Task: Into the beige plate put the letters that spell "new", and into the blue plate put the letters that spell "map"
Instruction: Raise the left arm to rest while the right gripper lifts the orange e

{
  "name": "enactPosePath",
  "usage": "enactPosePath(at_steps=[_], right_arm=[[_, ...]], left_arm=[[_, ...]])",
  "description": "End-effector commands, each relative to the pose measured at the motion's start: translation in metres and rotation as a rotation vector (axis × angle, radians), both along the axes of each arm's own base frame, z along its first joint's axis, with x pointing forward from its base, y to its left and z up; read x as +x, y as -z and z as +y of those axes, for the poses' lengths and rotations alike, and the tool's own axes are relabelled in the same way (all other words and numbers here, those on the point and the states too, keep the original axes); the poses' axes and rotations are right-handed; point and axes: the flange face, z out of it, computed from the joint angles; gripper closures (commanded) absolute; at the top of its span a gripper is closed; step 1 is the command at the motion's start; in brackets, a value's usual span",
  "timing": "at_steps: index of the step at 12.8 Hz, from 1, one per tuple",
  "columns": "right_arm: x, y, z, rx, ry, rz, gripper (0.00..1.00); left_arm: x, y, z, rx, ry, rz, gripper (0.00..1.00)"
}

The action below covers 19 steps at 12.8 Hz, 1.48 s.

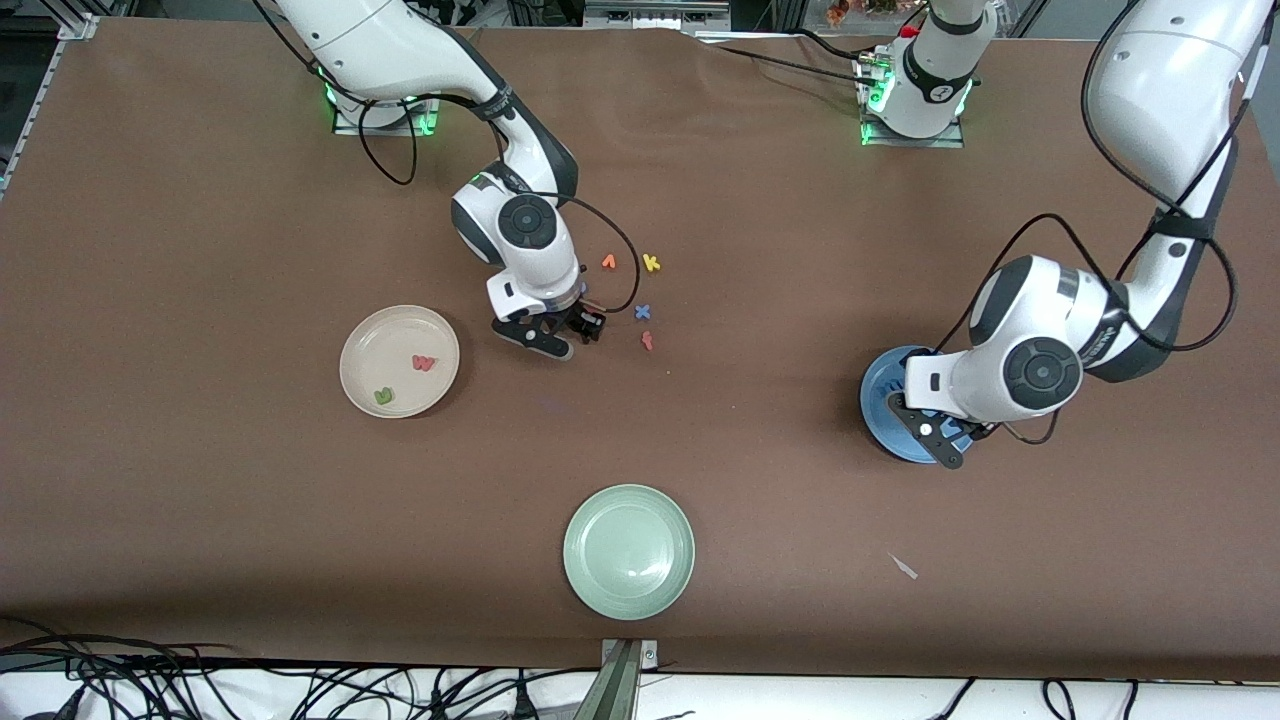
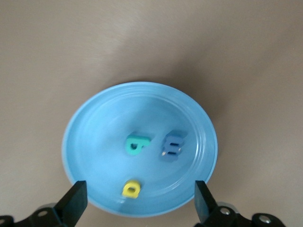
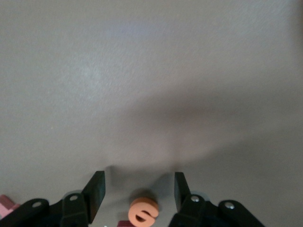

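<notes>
The beige plate (image 1: 352,372) holds the red "w" (image 1: 424,362) and the green "n" (image 1: 384,396). My right gripper (image 1: 560,335) hovers low over the table beside that plate. In the right wrist view it (image 3: 138,190) is open, and the orange "e" (image 3: 144,211) lies on the table between its fingers, touching neither. My left gripper (image 1: 935,425) hangs over the blue plate (image 1: 880,378), hiding much of it. The left wrist view shows this gripper (image 2: 139,201) open and empty above the blue plate (image 2: 94,123), which holds the teal "p" (image 2: 136,144), blue "m" (image 2: 173,146) and yellow "a" (image 2: 131,188).
An orange "v" (image 1: 608,261), a yellow "k" (image 1: 651,262), a blue "x" (image 1: 642,311) and a red "f" (image 1: 647,340) lie loose beside the right gripper. A pale green plate (image 1: 629,590) sits near the front edge. A small white scrap (image 1: 903,566) lies toward the left arm's end.
</notes>
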Motion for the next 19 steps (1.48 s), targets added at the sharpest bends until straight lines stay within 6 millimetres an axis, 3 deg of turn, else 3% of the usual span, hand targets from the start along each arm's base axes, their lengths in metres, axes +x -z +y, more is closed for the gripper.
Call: enactPosePath(at_steps=[1, 3, 7, 9, 12, 13, 15, 16, 17, 19], right_arm=[[0.0, 0.004, 0.01, -0.002, 0.017, -0.013, 0.33], [-0.002, 0.003, 0.01, -0.007, 0.028, -0.019, 0.33], [-0.006, 0.004, 0.012, -0.008, 0.048, -0.015, 0.36], [-0.014, 0.004, 0.02, -0.005, 0.051, -0.012, 0.36], [-0.017, 0.005, 0.023, -0.006, 0.043, -0.01, 0.38], [-0.017, 0.004, 0.024, -0.009, 0.035, -0.014, 0.39], [-0.022, 0.009, 0.021, -0.022, 0.024, -0.009, 0.43], [-0.025, 0.011, 0.02, -0.03, 0.013, -0.01, 0.48], [-0.028, 0.014, 0.02, -0.034, 0.008, -0.008, 0.56], [-0.028, 0.012, 0.02, -0.037, 0.001, -0.011, 0.7]], left_arm=[[0.013, -0.059, 0.004, -0.039, -0.058, 0.004, 0.0], [0.017, -0.088, 0.012, -0.04, -0.087, 0.014, 0.0], [0.02, -0.186, 0.034, -0.004, -0.141, 0.019, 0.0], [0.027, -0.22, 0.05, -0.028, -0.165, -0.046, 0.0], [0.031, -0.245, 0.072, -0.036, -0.214, -0.101, 0.0], [0.019, -0.274, 0.071, -0.018, -0.249, -0.147, 0.0], [0.006, -0.291, 0.06, -0.04, -0.348, -0.137, 0.0], [-0.007, -0.302, 0.045, -0.028, -0.377, -0.131, 0.0], [-0.015, -0.308, 0.045, -0.01, -0.429, -0.137, 0.0], [-0.028, -0.317, 0.065, -0.023, -0.518, -0.138, 0.0]])
